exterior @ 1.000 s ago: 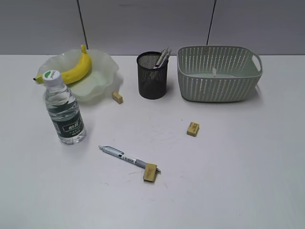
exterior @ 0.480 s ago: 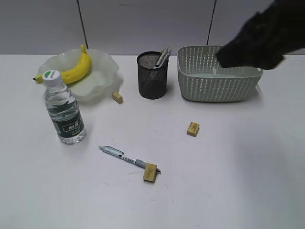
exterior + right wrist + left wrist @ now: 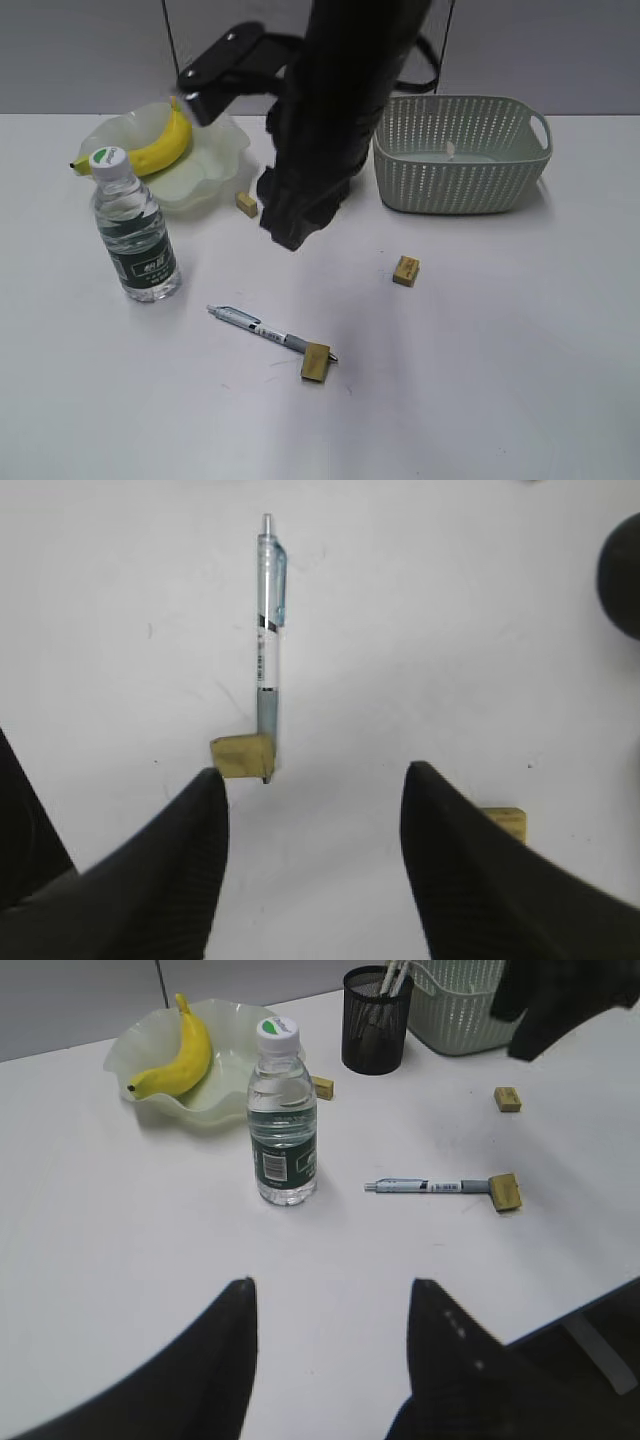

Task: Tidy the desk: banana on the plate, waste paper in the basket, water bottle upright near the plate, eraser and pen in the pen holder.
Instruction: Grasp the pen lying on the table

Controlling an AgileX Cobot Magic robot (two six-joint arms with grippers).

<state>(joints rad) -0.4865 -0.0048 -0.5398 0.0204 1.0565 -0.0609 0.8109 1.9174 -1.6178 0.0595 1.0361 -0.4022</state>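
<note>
The pen (image 3: pixel 268 332) lies flat on the desk (image 3: pixel 520 380) with bare white tabletop on every side, its grip end touching one tan eraser (image 3: pixel 315 361), well in front of the pen holder (image 3: pixel 374 1020) and to the right of the upright water bottle (image 3: pixel 134 226). I see my right gripper (image 3: pixel 312 810) hanging over that pen with jaws spread and nothing between them, a second eraser (image 3: pixel 405 270) further right. My left gripper (image 3: pixel 330 1335) also stands open and empty above bare desk, near the front edge.
</note>
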